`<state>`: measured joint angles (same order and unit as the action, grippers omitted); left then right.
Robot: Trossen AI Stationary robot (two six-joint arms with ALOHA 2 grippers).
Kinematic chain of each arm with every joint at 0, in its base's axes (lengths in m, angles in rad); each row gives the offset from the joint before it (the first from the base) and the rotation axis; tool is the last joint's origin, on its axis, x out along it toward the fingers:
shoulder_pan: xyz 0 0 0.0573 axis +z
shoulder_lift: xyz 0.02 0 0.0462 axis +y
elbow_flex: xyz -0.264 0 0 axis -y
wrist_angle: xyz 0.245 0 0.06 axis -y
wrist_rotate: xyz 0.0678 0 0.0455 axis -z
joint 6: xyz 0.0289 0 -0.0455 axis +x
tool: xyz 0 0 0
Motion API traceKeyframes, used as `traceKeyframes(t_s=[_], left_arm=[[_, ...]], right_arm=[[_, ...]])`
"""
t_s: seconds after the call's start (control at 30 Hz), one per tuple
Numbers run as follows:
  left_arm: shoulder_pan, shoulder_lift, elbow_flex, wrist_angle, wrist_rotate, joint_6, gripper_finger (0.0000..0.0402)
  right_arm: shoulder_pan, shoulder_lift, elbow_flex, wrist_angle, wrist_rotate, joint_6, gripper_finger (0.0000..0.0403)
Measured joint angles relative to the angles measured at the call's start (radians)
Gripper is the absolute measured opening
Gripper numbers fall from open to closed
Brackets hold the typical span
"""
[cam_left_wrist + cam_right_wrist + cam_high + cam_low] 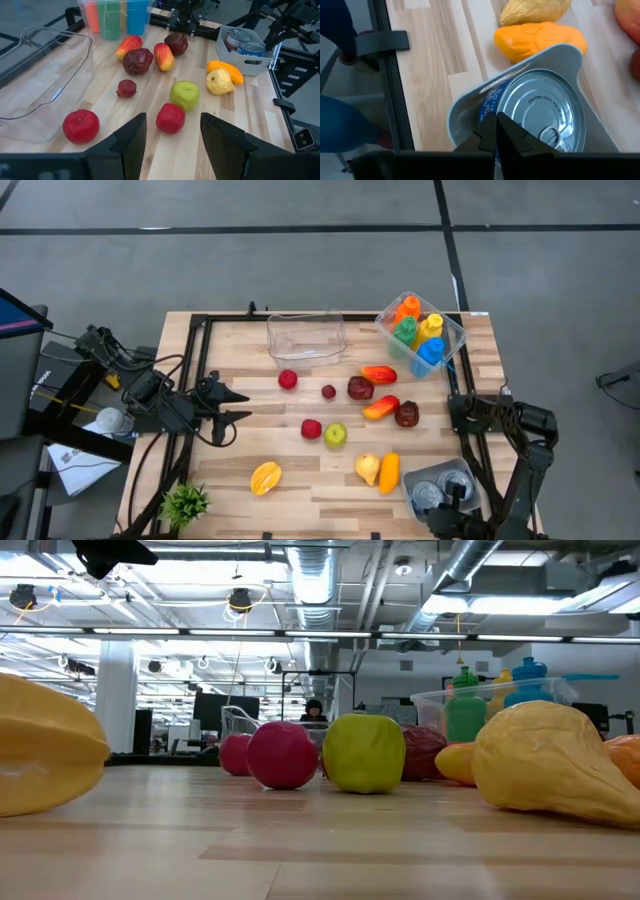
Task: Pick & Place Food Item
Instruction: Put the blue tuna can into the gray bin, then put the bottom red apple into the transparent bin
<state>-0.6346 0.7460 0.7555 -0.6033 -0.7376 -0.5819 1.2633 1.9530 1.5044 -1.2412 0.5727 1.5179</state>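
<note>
Fruit lies scattered across the middle of the wooden tabletop (300, 480), untouched: a red apple (170, 118) just beside a green apple (184, 95), with a yellow pear (219, 82) and an orange piece (225, 69) farther right. The left gripper (171, 137) hovers at the tabletop's left side, fingers spread and empty, facing the red apple. A clear tray (306, 336) sits at the far edge. The right gripper (496, 131), fingers pressed together, hangs over a can (540, 115) in a grey bin (470, 107) at the near right corner.
</note>
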Motion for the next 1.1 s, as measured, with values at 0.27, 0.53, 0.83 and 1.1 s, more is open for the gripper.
traceKeyframes(t_s=[0.27,0.53,0.83,1.1], left_arm=[[0.000,0.000,0.000,0.000,-0.005,0.002,0.0176],[0.000,0.000,0.000,0.000,-0.004,0.002,0.0176],[0.000,0.000,0.000,0.000,-0.004,0.002,0.0176],[0.000,0.000,0.000,0.000,-0.003,0.002,0.0176]], right_arm=[[-0.004,0.000,-0.070,0.077,-0.025,-0.002,0.0000],[-0.010,-0.001,-0.070,0.102,-0.075,-0.007,0.0000],[-0.026,-0.001,-0.070,0.075,-0.077,0.018,0.0039],[-0.050,-0.002,-0.056,0.054,-0.077,0.007,0.0131]])
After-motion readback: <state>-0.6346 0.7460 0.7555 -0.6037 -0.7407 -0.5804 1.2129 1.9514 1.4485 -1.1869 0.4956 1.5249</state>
